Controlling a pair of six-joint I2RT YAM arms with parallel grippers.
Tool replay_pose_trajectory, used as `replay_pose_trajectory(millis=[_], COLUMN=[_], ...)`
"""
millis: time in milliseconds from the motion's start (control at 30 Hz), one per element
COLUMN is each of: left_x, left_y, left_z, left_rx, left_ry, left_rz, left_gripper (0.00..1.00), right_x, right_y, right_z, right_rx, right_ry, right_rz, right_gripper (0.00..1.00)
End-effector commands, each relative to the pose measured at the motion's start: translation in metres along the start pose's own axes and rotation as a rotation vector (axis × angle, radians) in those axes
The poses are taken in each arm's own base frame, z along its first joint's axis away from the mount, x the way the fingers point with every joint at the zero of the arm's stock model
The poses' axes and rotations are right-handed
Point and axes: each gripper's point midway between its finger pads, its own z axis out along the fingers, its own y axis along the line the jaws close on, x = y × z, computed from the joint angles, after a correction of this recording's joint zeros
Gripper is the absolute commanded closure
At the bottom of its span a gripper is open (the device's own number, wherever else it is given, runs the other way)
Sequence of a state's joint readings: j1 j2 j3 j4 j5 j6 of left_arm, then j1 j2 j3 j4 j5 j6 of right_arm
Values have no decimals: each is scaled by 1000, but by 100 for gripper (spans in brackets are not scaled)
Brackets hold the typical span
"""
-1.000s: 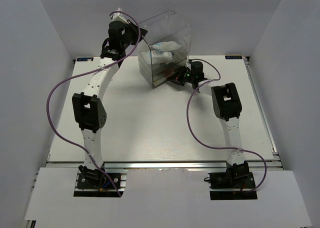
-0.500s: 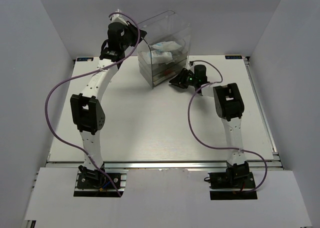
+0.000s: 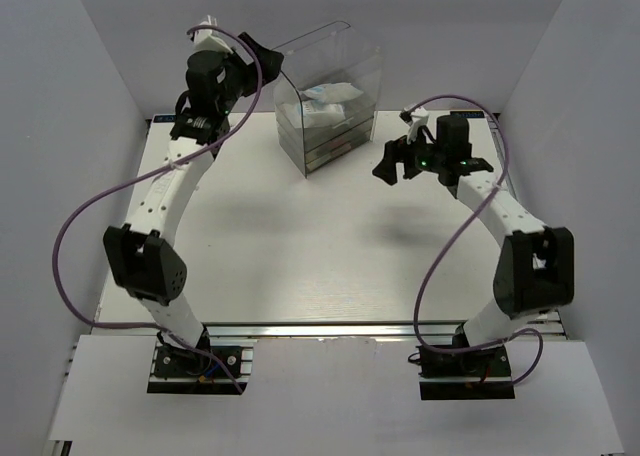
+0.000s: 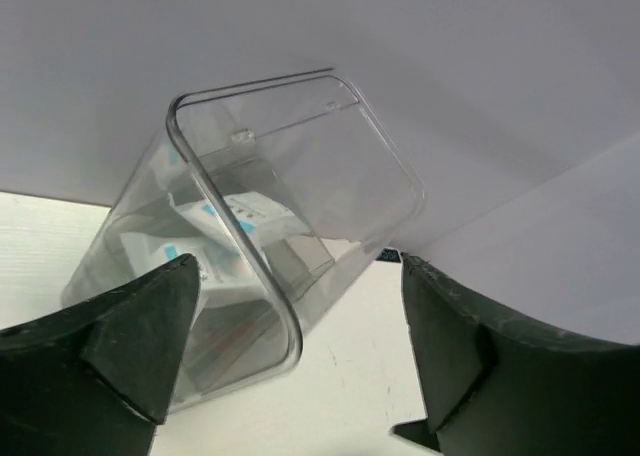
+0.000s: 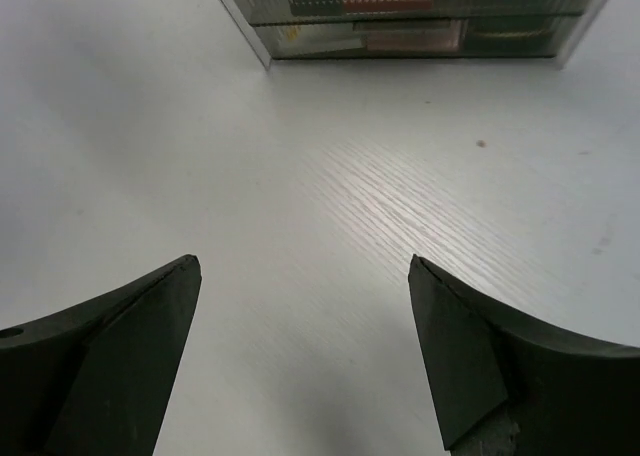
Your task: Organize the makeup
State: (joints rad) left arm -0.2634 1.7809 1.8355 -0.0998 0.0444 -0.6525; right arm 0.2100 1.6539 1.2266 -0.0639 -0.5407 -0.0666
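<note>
The makeup lies inside a tall clear drawer box (image 3: pixel 328 86) at the back of the table. White packets with blue print (image 3: pixel 326 100) fill its open top and show through the wall in the left wrist view (image 4: pixel 236 224). Thin red sticks (image 5: pixel 385 0) and a pink piece (image 5: pixel 415 36) lie in the lower drawers. My left gripper (image 3: pixel 256 56) hangs open just left of the box's top rim (image 4: pixel 235 226), holding nothing. My right gripper (image 3: pixel 393 162) is open above bare table, to the right of the box front (image 5: pixel 400 21).
White walls close in the table (image 3: pixel 300 246) at the back and both sides. The box stands at the back centre. Purple cables loop from both arms over the table surface.
Both grippers have opened and drawn back from the box. The left arm swung left and up; the right arm swung out to the right, away from the drawers.
</note>
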Motion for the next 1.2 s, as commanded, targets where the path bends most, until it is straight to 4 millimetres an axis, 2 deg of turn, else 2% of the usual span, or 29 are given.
replay_pose_trajectory(millis=[0, 33, 100, 133, 200, 233, 267, 367, 467, 633, 700, 800, 1033, 1167], left_x=[-37, -27, -21, -7, 8, 16, 32, 63, 85, 105, 111, 121, 142, 148], left_y=[-30, -28, -31, -22, -14, -9, 0, 16, 30, 39, 42, 47, 52, 52], left_z=[-48, -67, -88, -106, -124, -132, -148, -176, -197, -213, -215, -216, -216, -214], left_rx=[77, 84, 124, 115, 108, 101, 89, 83, 74, 78, 83, 77, 78, 83], left_ry=[-90, -73, -79, -58, -34, -15, 16, 67, 91, 116, 127, 153, 197, 201], left_rz=[54, 56, 61, 56, 57, 57, 58, 38, 15, -4, -4, -1, 2, 0], left_gripper=[4, 3, 2, 2, 2, 2, 2, 2, 2, 2, 2, 2, 2, 2], right_x=[28, 19, 16, 11, 6, -5, -6, -12, -8, -9, -2, 11, 17, 21], right_y=[-13, -9, -16, -13, -23, -27, -29, -40, -48, -42, -43, -45, -45, -45], right_z=[-38, -50, -66, -77, -93, -102, -107, -122, -130, -140, -141, -143, -152, -154], right_rx=[101, 106, 132, 142, 180, 220, 248, 345, 385, 358, 368, 386, 418, 428], right_ry=[148, 127, 110, 82, 39, -10, -23, -19, 2, -22, -11, 7, -2, -1], right_rz=[-144, -156, -129, -105, -44, -31, 22, 47, 67, 89, 88, 80, 49, 47], right_gripper=[11, 11, 11, 11, 11, 11, 11, 11, 11, 11, 10, 11, 11, 11])
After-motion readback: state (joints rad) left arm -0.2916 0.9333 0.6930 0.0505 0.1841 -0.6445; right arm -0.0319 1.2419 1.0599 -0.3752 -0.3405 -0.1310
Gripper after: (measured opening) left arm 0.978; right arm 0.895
